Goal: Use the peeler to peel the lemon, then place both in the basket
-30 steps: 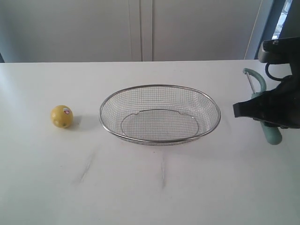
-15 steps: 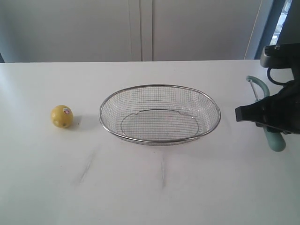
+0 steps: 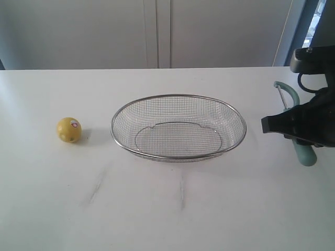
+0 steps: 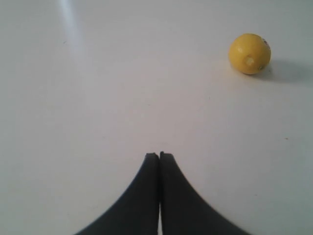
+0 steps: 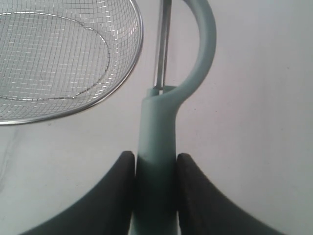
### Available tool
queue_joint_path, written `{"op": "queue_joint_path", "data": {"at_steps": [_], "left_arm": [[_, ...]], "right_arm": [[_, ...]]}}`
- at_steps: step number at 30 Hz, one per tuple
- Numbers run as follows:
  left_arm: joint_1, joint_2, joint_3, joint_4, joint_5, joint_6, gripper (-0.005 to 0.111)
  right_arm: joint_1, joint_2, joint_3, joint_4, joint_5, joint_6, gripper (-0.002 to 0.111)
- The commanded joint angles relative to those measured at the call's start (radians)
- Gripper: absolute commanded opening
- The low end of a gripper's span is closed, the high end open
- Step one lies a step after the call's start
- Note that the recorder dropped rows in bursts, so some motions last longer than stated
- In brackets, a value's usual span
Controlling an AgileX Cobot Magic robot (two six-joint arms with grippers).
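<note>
The little yellow lemon (image 3: 69,129) sits on the white table (image 3: 157,209) at the left, all by itself; the left gripper (image 4: 159,156) has its two fingers pressed tight together with nothing in them, and the lemon is well apart from it; the silver wire basket (image 3: 178,95) sits in the middle; at the right, near the basket, the right gripper (image 5: 155,161) pinches the green handle of the peeler (image 5: 157,122).

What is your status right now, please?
Left gripper shut, empty. Right gripper shut on teal-handled peeler. Round yellow lemon sits left of empty silver wire-mesh basket. Nothing between them.
</note>
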State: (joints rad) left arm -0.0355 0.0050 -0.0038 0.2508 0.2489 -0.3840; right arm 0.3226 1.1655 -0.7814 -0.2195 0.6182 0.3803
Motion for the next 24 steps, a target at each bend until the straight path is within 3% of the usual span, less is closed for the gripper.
{"op": "queue_joint_path", "data": {"at_steps": [1, 18, 21, 24], "left_arm": [[0.001, -0.005, 0.004, -0.010, -0.065, -0.010, 0.000], [0.001, -0.005, 0.004, 0.019, -0.117, 0.003, 0.000], [0.001, -0.005, 0.004, 0.019, -0.173, 0.000, 0.000], [0.001, -0.005, 0.004, 0.015, -0.339, -0.032, 0.000]], "right_arm": [[-0.004, -0.008, 0.004, -0.002, -0.014, 0.003, 0.000], [-0.004, -0.008, 0.004, -0.002, -0.014, 0.003, 0.000], [-0.004, -0.008, 0.004, -0.002, -0.014, 0.003, 0.000], [-0.004, -0.008, 0.004, -0.002, -0.014, 0.003, 0.000]]}}
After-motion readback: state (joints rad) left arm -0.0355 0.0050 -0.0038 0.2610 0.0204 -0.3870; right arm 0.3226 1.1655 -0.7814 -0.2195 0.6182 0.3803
